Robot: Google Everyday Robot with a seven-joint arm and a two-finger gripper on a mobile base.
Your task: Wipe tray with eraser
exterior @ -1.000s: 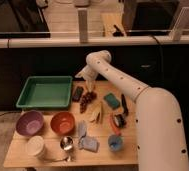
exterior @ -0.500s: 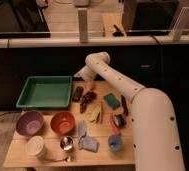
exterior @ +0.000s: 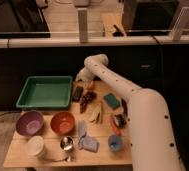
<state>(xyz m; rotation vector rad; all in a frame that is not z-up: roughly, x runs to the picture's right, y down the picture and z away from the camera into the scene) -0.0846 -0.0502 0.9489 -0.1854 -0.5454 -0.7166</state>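
- Change since the earlier frames: the arm (exterior: 138, 107) has swung a little to the left, so its thick white body now covers more of the table's right side. The gripper (exterior: 82, 78) sits slightly lower. The eraser and the other items lie where they were.
- Table (exterior: 18, 156): light wood with a flat, matte rectangular top.
- Room: a dark wall stands behind the table, and a pale rail (exterior: 38, 42) runs across it. Grey floor shows at the lower left.
- Tray (exterior: 43, 78): green plastic, shallow and rectangular, with raised walls and a rim. It sits on the far left of the table with its long side running left to right.
- Eraser (exterior: 77, 93): a small, nearly black block with rounded ends. It lies flat on the table just beside the tray's right wall, outside the tray. Its long axis runs near to far, roughly along that wall, with the far end pointing toward the gripper.
- Gripper: pale, at the tray's far right corner, just beyond the eraser's far end. Whether it is released or clenched cannot be told, and no contact with the eraser can be made out.
- Purple bowl (exterior: 29, 123) and orange bowl (exterior: 63, 122): round, side by side in front of the tray.
- Sponge (exterior: 111, 101): a teal rectangle to the right of the eraser, near the arm.
- White cup (exterior: 35, 146): round, at the near left edge.
- Blue cloth (exterior: 86, 140): crumpled, at the near middle of the table.
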